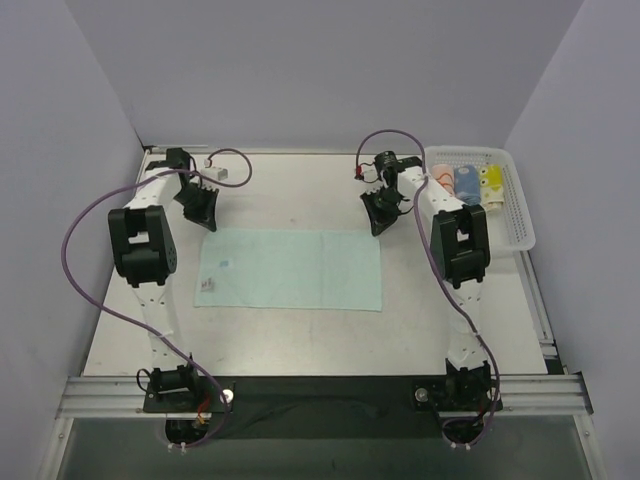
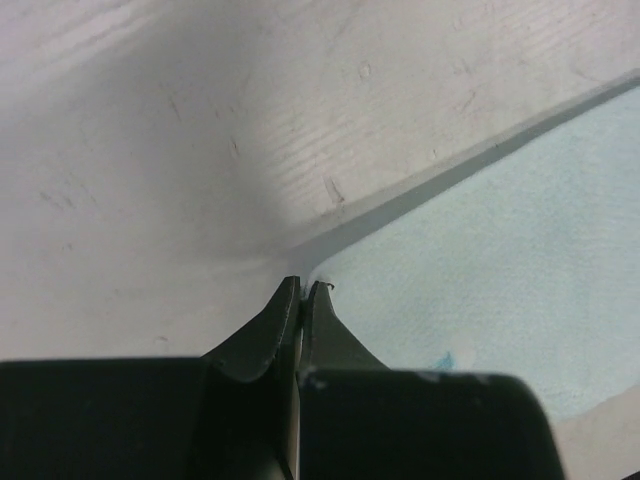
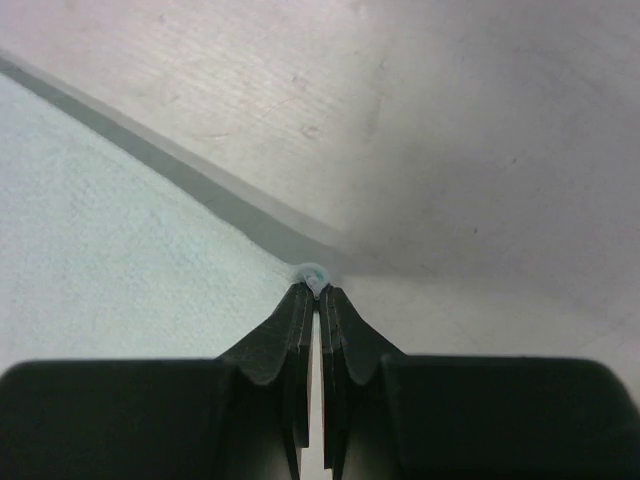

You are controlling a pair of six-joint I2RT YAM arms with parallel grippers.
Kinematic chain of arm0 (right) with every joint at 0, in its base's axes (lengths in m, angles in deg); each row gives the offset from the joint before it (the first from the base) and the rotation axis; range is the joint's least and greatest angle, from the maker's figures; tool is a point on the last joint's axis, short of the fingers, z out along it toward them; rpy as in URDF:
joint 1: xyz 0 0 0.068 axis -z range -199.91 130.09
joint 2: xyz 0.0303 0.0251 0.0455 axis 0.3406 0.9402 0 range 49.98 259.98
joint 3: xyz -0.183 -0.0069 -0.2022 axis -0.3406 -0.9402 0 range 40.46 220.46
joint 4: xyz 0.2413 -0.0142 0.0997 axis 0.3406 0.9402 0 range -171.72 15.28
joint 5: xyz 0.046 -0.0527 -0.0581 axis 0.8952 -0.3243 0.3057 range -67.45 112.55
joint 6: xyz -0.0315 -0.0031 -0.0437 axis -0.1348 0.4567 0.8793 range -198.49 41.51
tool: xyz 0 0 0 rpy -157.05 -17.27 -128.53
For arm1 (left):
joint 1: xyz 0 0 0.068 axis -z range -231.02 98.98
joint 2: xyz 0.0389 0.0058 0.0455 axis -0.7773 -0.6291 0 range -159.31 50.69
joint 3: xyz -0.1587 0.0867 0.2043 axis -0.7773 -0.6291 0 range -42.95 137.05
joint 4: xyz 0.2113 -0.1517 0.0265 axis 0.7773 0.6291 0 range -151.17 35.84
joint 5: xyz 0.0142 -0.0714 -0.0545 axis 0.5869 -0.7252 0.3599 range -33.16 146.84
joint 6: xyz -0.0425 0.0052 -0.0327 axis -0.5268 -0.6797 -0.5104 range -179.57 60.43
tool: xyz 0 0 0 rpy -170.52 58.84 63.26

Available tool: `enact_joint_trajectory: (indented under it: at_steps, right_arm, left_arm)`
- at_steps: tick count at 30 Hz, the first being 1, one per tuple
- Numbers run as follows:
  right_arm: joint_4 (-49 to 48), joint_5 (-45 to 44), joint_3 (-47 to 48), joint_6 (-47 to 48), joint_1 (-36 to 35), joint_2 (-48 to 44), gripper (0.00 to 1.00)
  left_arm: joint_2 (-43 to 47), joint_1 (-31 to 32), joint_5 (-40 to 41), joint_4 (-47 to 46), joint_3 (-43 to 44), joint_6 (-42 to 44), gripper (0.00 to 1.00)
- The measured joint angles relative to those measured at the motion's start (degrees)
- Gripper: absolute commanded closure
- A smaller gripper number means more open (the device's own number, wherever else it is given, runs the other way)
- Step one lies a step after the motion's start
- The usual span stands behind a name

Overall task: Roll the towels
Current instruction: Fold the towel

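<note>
Pressing its two black fingers together, the left pincer point(image 2: 300, 288) is clenched on the far left corner of the mint-green towel point(image 1: 290, 270). In the left wrist view the tips meet with no gap, and only a small thread of cloth shows at them. From this pincer the towel spreads to the right and toward the arm bases, and its far edge casts a dark band of shadow on the table point(image 1: 300, 340). The left arm point(image 1: 143, 245) rises from its base, bends at the elbow and reaches forward, so that the pincer points down at the table.

The right pincer point(image 3: 316, 288) is also closed, grasping the far right corner of the same towel. A small pale bulge of cloth sits between its tips in the right wrist view. From this pincer the towel runs to the left and back toward the bases, again with a shadow band along its far edge. The right arm point(image 1: 460, 245) is in a similar pose, folded at the elbow with the pincer turned downward.

Between the two pincers the towel lies spread out as a wide rectangle. To the right of the right pincer, just beyond the arm, stands the white basket point(image 1: 520, 215). Inside it lie three rolled towels point(image 1: 466, 180) side by side: one white with orange, one blue, one yellow.
</note>
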Motion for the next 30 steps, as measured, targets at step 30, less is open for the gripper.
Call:
enact_joint_trajectory:
  at_steps: [30]
  right_arm:
    - [-2.19,7.8,-29.92,5.62,-5.33,-20.35,1.0]
  left_arm:
    - [32.33,-8.79,-9.44,-7.34,-48.39,17.97,1.0]
